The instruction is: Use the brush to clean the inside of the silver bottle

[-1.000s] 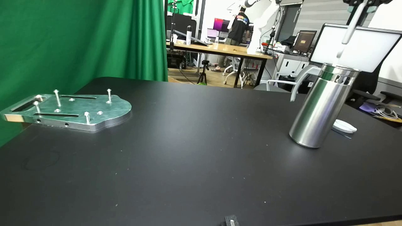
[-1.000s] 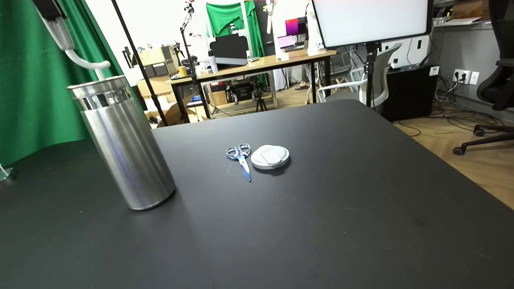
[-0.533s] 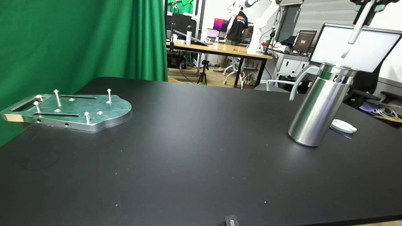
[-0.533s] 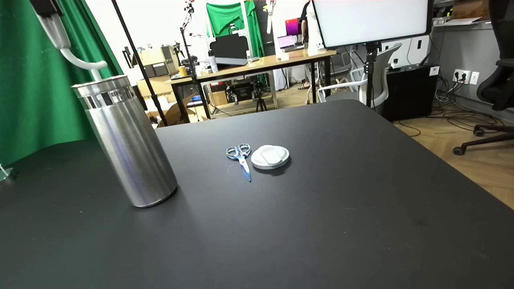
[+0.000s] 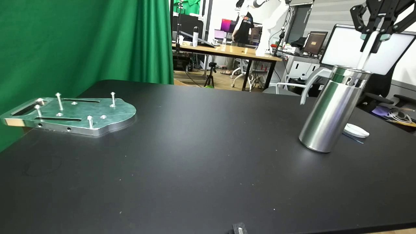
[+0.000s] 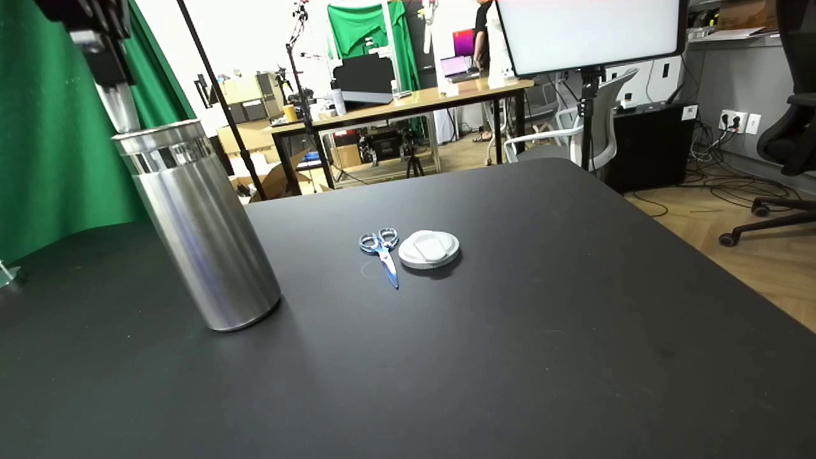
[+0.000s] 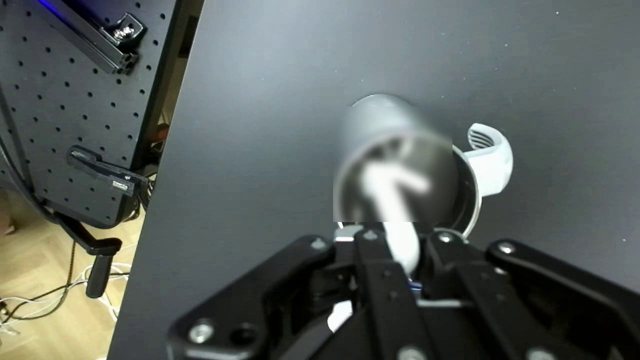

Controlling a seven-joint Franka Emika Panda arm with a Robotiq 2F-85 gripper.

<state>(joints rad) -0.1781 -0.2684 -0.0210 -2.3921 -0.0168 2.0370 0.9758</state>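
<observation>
The silver bottle (image 5: pixel 331 113), with a pale grey handle (image 7: pixel 492 162) on one side, stands on the dark table in both exterior views. My gripper (image 5: pixel 369 48) hangs just above its mouth, shut on the upper part of the white brush (image 5: pixel 365 56). Down through the bottle's opening goes the brush, its lower part hidden by the metal wall in an exterior view (image 6: pixel 118 107). Seen from the wrist, the brush shaft (image 7: pixel 402 245) passes between both fingers into the bottle, where a bent white portion shows blurred. The bristles cannot be made out.
Blue-handled scissors (image 6: pixel 382 255) and a white round lid (image 6: pixel 429 249) lie beside the bottle. A flat metal plate with upright pegs (image 5: pixel 71 113) rests at the table's left side. Behind the table is a large monitor (image 6: pixel 593 35).
My gripper has come down toward the bottle's mouth, and more of the brush is inside; its bend no longer shows in the exterior views. The bottle has shifted slightly back and forth.
</observation>
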